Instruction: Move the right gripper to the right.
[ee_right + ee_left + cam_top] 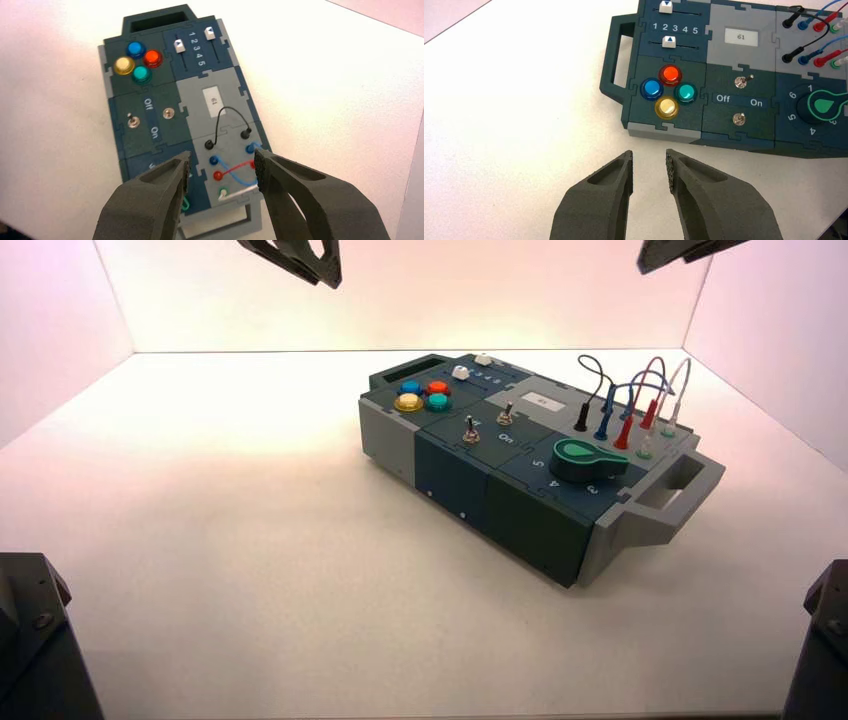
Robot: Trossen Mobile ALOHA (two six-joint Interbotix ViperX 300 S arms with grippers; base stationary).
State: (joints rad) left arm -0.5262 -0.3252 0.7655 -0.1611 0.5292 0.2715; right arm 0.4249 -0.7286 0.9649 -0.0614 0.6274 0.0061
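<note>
My right gripper [660, 254] hangs at the top right of the high view, high above and behind the box [455, 475]. In the right wrist view the right gripper [222, 167] is open and empty, held over the box's wire panel [230, 165] with its black, blue, red and white wires. My left gripper [315, 268] hangs at the top left, also high above the table. In the left wrist view the left gripper [649, 167] is open and empty, above the table in front of the four round buttons [667, 90].
The box stands turned, right of the table's middle, with handles at both ends [680, 490]. It carries two sliders [667, 25], two toggle switches [740, 100], a small display [742, 37] reading 61 and a green knob [585, 460]. White walls surround the table. Black arm bases sit at both lower corners [30, 640].
</note>
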